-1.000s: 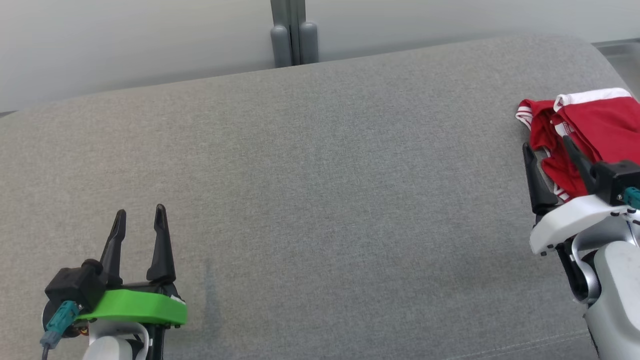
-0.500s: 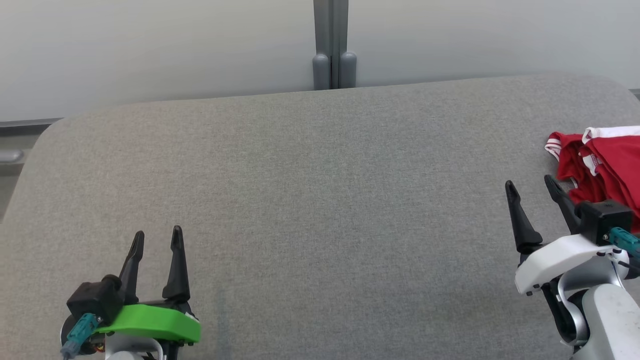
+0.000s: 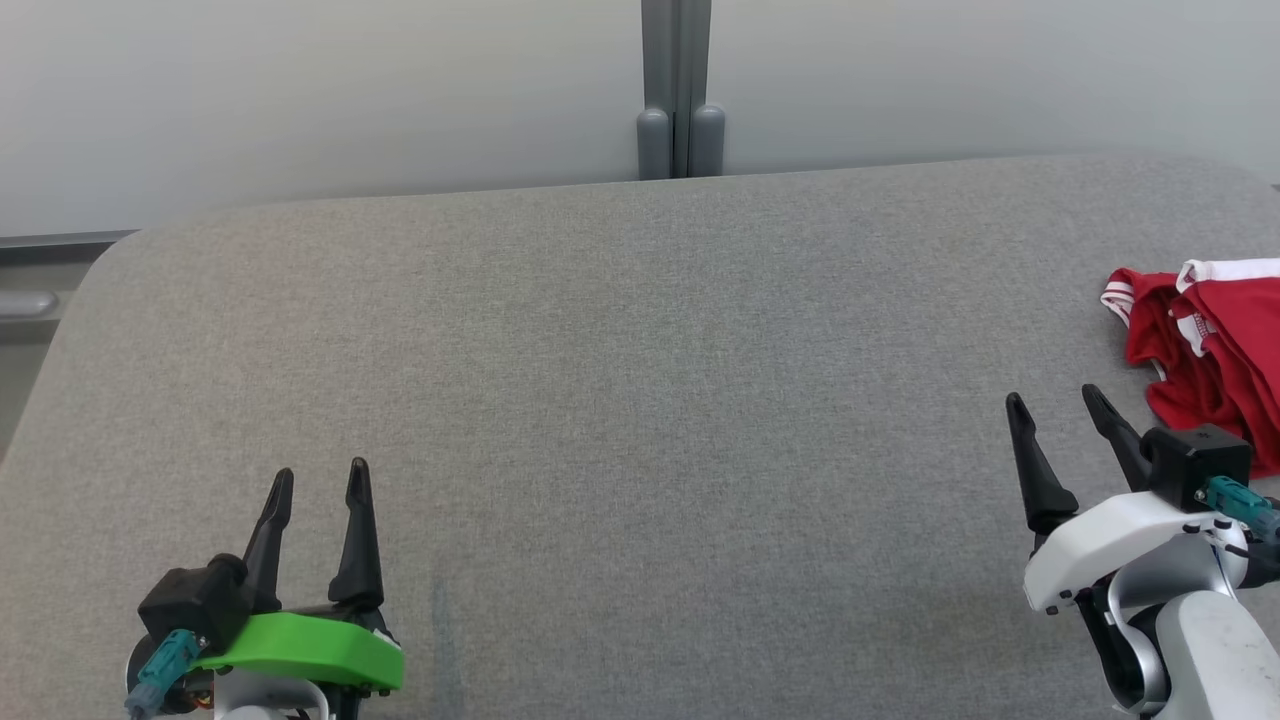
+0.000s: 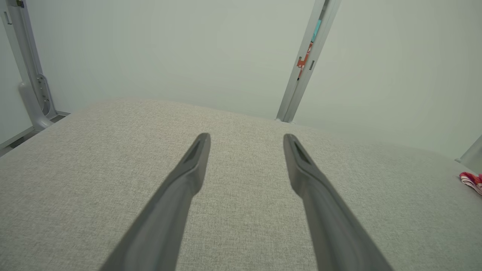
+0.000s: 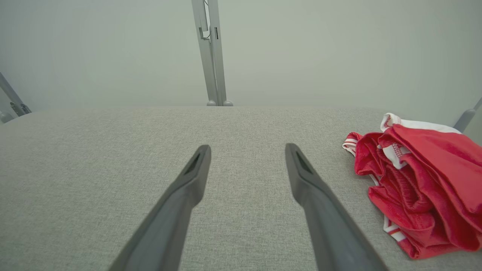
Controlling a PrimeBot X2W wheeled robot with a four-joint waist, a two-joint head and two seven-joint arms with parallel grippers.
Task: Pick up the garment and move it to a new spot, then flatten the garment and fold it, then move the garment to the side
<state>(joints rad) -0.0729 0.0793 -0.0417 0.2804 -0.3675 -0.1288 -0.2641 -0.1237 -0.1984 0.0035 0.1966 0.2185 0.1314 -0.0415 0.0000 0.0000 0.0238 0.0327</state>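
**Red garment bunched at the right edge, both pairs of fingers spread**

In the head view the red garment (image 3: 1210, 345), trimmed with white bands, lies crumpled at the right edge of the frame. It sits on a desk (image 3: 640, 400) covered in grey cloth, and part of it runs out of the picture.

The right gripper (image 3: 1055, 396) stands at the lower right on a white mount. Its two dark fingers (image 3: 1035, 470) are spread wide and point up the frame. The garment lies just beside it, up and to the right, and does not touch it. In the right wrist view the spread fingers frame bare grey cloth, and the garment lies in folds at the right of the frame, apart from the nearer finger.

The left gripper (image 3: 320, 470) stands at the lower left on a green mount (image 3: 300, 650). Its fingers are also spread, well apart from the garment. In the left wrist view a small piece of red and white cloth shows at the far right edge.

Behind the desk, a grey post (image 3: 680, 90) rises at the top centre against a pale wall (image 3: 300, 100).
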